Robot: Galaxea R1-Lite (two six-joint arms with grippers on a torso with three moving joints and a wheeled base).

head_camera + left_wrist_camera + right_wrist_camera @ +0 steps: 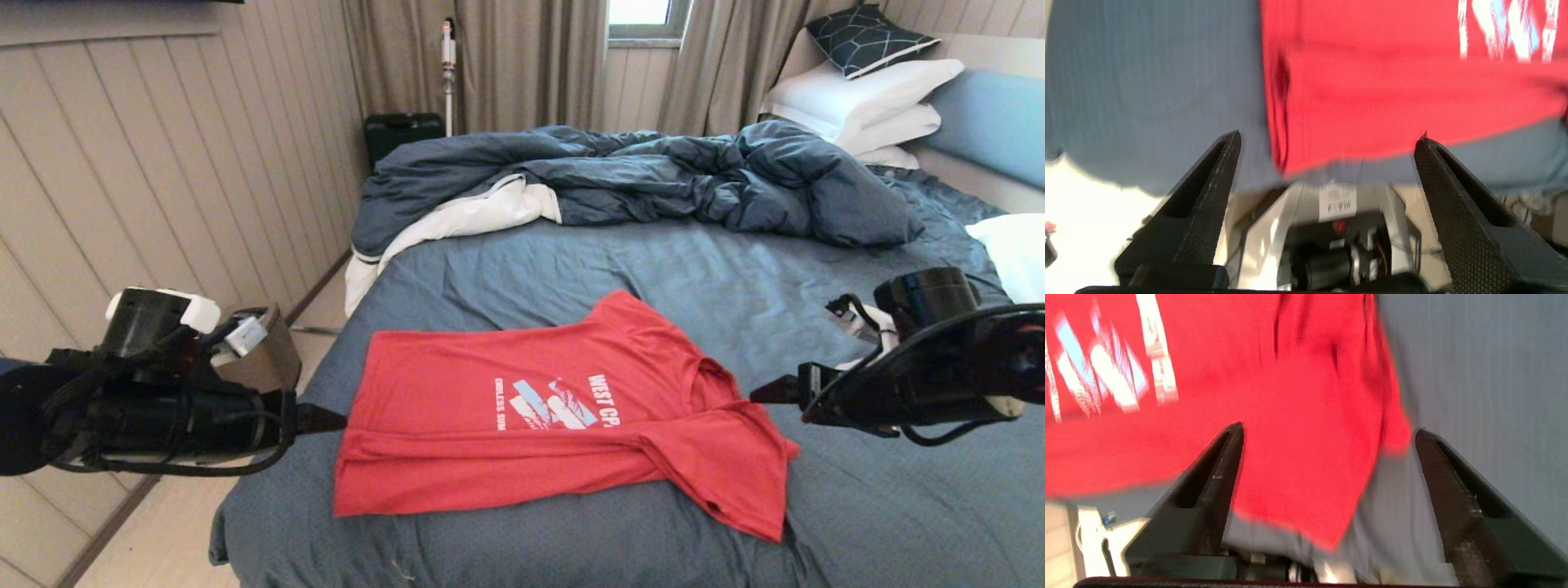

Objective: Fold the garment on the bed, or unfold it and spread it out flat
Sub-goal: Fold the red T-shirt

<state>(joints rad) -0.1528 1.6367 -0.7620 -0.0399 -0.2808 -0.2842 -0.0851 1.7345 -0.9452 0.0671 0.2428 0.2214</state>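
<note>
1. Step in hand, as judged: a fold along the near long edge looks laid; the garment (522, 425) lies on the bed (735, 278) with a doubled band along its near side and the chest print partly covered; both pincers empty, so this reads as the gap between one fold and the next grasp.
2. Left pincer (331, 419): fingers wide apart in its wrist view, nothing between them; in the head view its tip sits just beside the hem end of the shirt, at the left edge; contact cannot be told.
3. Right pincer (767, 392): fingers likewise spread wide and holding nothing; in the head view its tip sits just beside the collar and shoulder end, on the right.
4. Where the garment lies: across the near part of the blue-grey sheet, hem toward the robot's left, collar toward its right; one sleeve (735, 482) splays out toward the near right, not tucked; another pokes up at the far edge; the duvet (653, 180) is well apart, bunched toward the far side.
5. Relative placing: the shirt stretches between the two pincers, one at either short end; through each wrist camera red cloth shows just ahead of the fingertips.
6. Next move, a judgement only: likely needs the loose near sleeve brought in, or fresh grips on both ends for a further fold; cloth is thin, so pinch low and cleanly without catching the sheet.
</note>
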